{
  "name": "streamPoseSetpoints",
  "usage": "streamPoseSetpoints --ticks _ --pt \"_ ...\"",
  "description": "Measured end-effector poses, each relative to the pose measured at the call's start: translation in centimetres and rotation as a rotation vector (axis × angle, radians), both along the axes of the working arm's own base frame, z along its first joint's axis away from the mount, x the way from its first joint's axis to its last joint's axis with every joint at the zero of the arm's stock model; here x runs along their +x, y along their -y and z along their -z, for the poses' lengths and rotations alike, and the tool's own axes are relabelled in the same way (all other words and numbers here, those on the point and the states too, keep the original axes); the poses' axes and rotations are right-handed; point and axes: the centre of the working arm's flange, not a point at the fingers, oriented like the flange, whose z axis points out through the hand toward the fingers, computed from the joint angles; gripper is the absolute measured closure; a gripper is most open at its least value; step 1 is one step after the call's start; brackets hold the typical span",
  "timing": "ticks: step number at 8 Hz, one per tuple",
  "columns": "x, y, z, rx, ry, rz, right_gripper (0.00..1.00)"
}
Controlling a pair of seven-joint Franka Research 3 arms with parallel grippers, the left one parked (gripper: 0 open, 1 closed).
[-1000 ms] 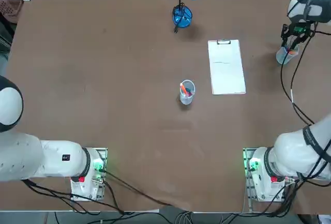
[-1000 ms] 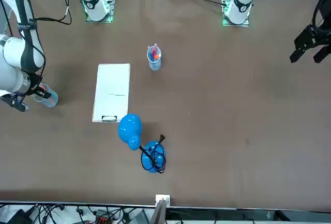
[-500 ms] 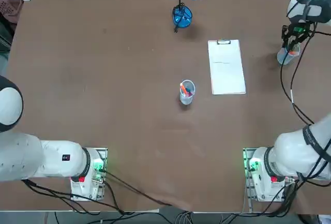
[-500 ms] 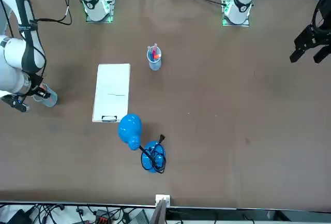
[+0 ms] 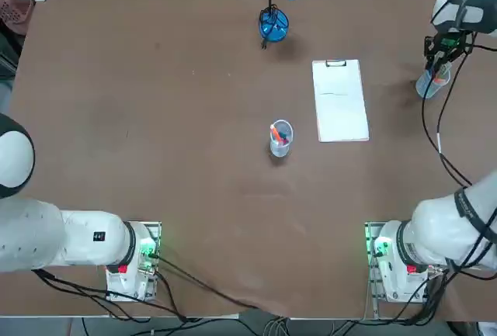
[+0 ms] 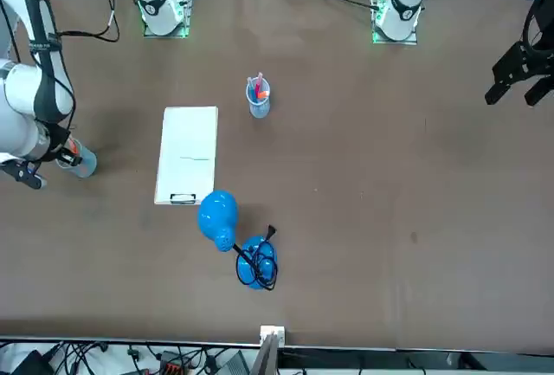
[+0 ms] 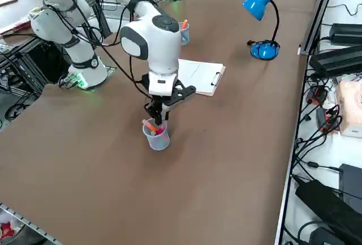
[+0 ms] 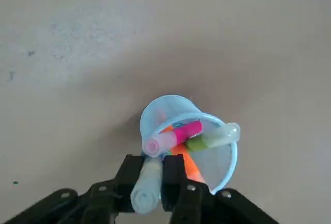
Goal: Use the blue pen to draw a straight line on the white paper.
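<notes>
Looks like pickup stage: right hand (image 8: 154, 159) is closed on a pale-capped pen (image 8: 146, 190) at the cup (image 8: 158, 111) (probably the blue one, barrel's hidden). Still left: carry it to the white paper (image 5: 340, 115), draw the line.

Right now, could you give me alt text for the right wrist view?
The right gripper is closed on a pale-capped pen at a light-blue cup, where pink, green and orange pens stick out.
</notes>
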Motion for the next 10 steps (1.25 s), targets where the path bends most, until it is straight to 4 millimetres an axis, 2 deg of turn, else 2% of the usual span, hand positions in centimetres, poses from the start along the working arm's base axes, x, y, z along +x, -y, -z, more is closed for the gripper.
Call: streamPoseSetpoints --ticks 3,5,8,10 --pt "0.2 -0.1 -0.3 -0.005 0.01 0.019 0.83" --pt "0.7 0.0 -1.4 -0.011 0.032 0.021 0.83" --pt "0.7 0.1 -4.6 -0.02 0.059 0.027 0.83" --pt "0.0 0.1 -7.5 -0.025 0.058 0.037 0.83"
